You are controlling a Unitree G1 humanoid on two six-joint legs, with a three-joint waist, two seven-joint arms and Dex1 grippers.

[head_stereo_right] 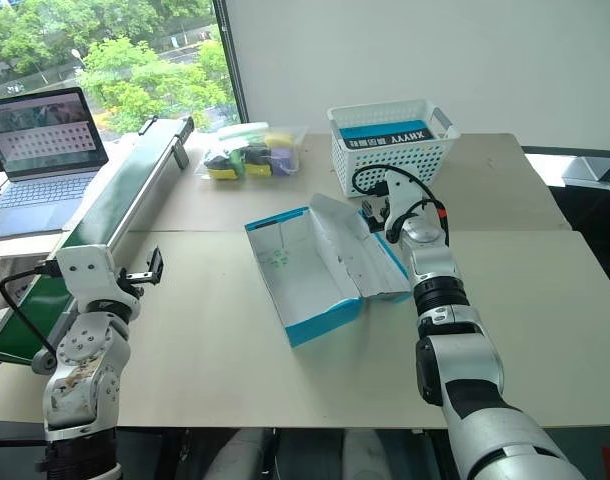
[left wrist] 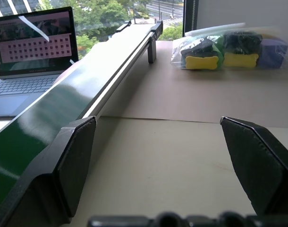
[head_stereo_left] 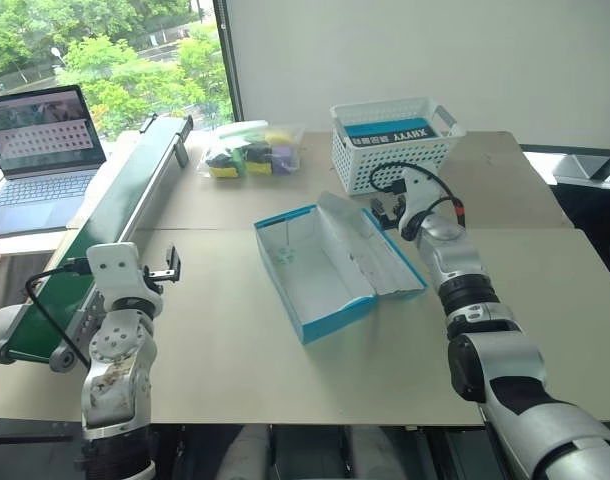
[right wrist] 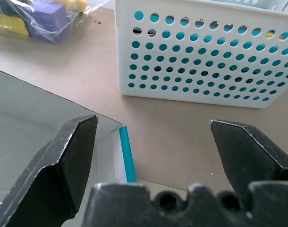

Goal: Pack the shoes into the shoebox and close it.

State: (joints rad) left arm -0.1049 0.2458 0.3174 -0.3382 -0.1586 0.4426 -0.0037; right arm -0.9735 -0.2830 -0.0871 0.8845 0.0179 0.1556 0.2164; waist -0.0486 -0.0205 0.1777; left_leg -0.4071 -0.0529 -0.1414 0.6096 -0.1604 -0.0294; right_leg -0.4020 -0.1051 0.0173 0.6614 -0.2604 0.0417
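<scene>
1. Rectangular teal-blue cardboard shoebox (head_stereo_left: 320,270) with white interior, lying open and empty near the middle of the pale beige worktop (head_stereo_left: 235,340); hinged flap lid (head_stereo_left: 370,245) folded back toward the right arm; shoes nowhere to be seen on the worktop, so packing not yet begun.
2. Right end effector (head_stereo_left: 388,210) hovering just beyond the lid's far edge, between the shoebox and the white plastic lattice basket (head_stereo_left: 390,145); black fingers (right wrist: 71,156) spread wide, gripping nothing; teal lid corner just under the spread fingers in the right wrist view.
3. Left end effector (head_stereo_left: 170,265) held near the worktop's left edge, well apart from the shoebox; also spread wide and empty, pointing along the long green conveyor rail (head_stereo_left: 125,210).
4. Further out: clear plastic bag of yellow, purple and dark blocks (head_stereo_left: 250,155) near the far edge; open grey laptop (head_stereo_left: 40,150) left of the rail.
5. Risks, as judged from here: closing the lid now would shut an empty box; right fingers so near the flap could nudge or crease it, or push the light box askew; reaching past could snag the lattice basket; cable looped by the right wrist could catch the lid edge.
</scene>
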